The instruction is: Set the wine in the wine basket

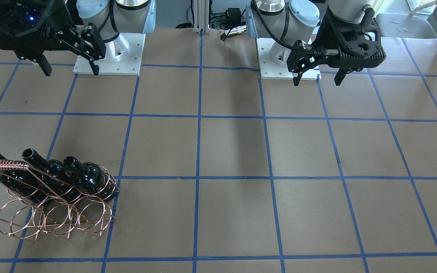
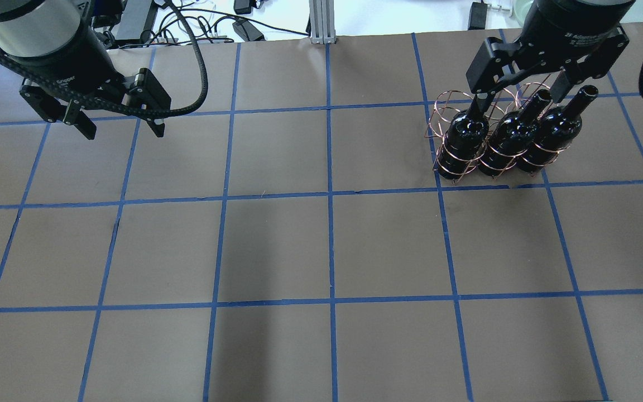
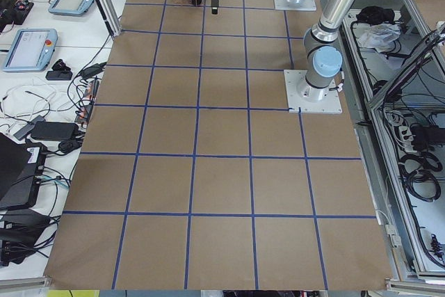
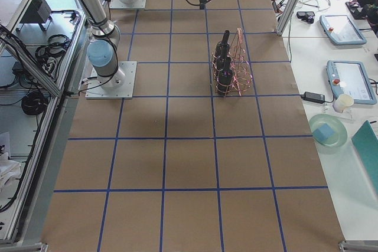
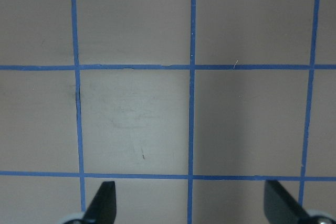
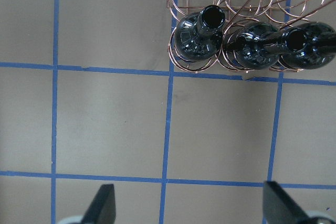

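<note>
Three glossy black wine bottles (image 2: 464,142) (image 2: 508,142) (image 2: 550,137) stand upright in one row of the copper wire wine basket (image 2: 447,106), at the table's far right. In the front-facing view the basket's twisted handle (image 1: 4,165) shows at lower left, and the ring row farther from the robot holds nothing. My right gripper (image 2: 519,95) hangs open and empty above the table just beside the basket; its wrist view shows the bottle mouths (image 6: 212,17) ahead of the open fingers (image 6: 105,203). My left gripper (image 2: 120,129) is open and empty over bare table at the far left.
The brown table has a blue tape grid (image 2: 330,195). The two arm bases (image 1: 108,53) (image 1: 286,57) stand on white plates at the robot's edge. Tablets and cables (image 4: 348,81) lie on the side benches off the table.
</note>
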